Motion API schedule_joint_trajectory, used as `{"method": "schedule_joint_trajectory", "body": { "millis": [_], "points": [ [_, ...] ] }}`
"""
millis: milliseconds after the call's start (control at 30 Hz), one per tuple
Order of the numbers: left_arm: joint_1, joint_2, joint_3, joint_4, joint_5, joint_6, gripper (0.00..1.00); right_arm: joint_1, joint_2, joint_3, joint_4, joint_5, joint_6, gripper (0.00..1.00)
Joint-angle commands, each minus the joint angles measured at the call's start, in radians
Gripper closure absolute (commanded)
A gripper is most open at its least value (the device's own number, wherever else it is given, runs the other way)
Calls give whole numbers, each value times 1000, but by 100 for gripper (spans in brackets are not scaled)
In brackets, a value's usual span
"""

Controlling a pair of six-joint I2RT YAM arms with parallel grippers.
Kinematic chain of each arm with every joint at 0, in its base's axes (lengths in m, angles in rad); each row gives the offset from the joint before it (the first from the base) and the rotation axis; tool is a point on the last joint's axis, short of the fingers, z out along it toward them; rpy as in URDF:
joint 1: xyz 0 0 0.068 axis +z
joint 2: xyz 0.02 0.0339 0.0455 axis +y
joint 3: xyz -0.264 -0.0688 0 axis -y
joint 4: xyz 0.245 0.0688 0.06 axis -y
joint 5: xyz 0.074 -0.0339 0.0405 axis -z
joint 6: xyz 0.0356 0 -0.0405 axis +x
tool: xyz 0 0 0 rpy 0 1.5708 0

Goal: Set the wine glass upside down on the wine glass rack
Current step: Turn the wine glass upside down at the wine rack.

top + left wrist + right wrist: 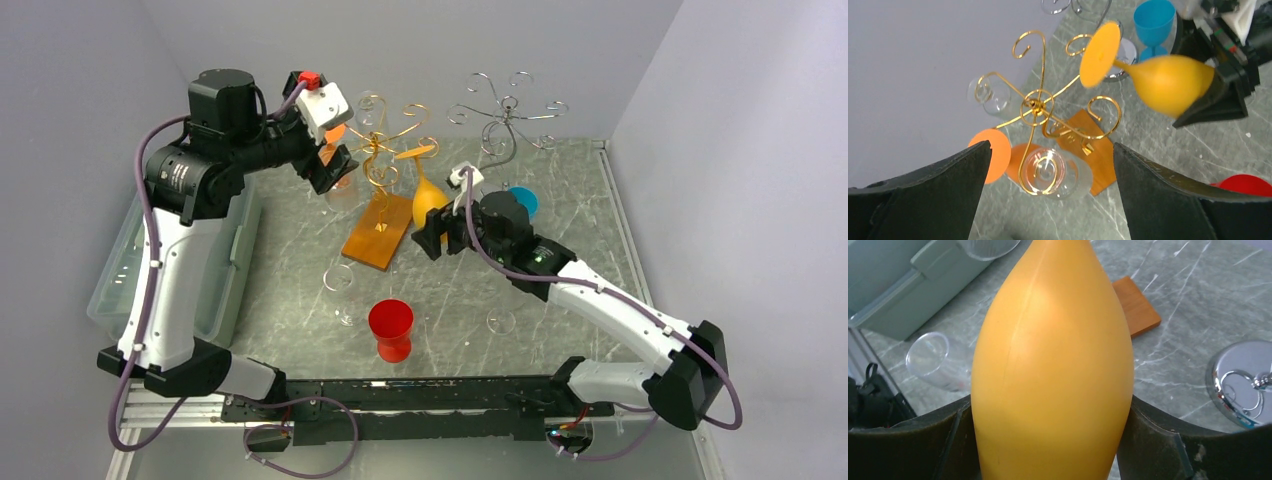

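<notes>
Right claw is clamped on the bowl of the yellow wine glass. The glass is held inverted, foot uppermost, just beside a right-hand hook of the gold rack at the far middle of the table. Whether the stem has entered the hook cannot be told. Left claw hovers over the rack's left side, fingers wide apart and empty. An orange glass and a clear glass hang there already. Assessment: glass lifted and inverted; seating the foot and releasing remain outstanding.
</notes>
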Motion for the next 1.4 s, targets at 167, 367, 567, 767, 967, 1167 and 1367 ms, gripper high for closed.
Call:
{"method": "schedule_joint_trajectory", "body": {
  "millis": [167,367,567,767,967,1167,1367],
  "points": [
    [-3,-66,-29,-56,-82,-17,3,-67,56,17,245,-90,10,52],
    [-3,-53,-33,-71,-114,-59,3,-69,139,47,266,-126,17,53],
    [-3,-34,-18,-85,-159,-64,1,-69,187,68,296,-147,12,53],
    [-3,-26,-33,-89,-184,-68,0,-67,239,91,336,-190,29,53],
    [-3,-18,-40,-88,-198,-70,0,-62,281,95,364,-215,30,53],
    [-3,2,-36,-83,-238,-75,1,-48,290,82,392,-223,-4,53],
    [-3,27,-29,-74,-324,-84,1,-37,288,54,445,-256,-51,53]
  ]
}}
